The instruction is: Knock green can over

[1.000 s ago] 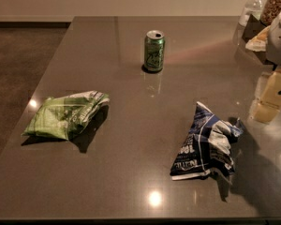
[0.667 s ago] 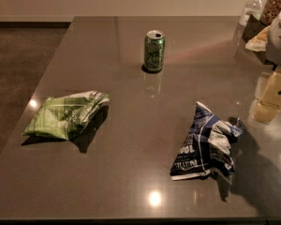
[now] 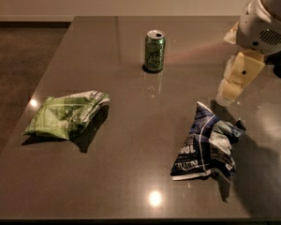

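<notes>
Green can (image 3: 155, 50) upright, upper centre; gripper (image 3: 231, 87) at right edge, open. Push sideways high on the can.

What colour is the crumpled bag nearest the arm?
The bag is dark blue with white, camera view; the hand hangs behind it, right of the green can.

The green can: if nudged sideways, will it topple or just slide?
Upright and taller than wide, the green can would likely tip from a high push, then roll. The glossy table may let a low push slide it. The pincer hangs apart, at the view's right.
</notes>
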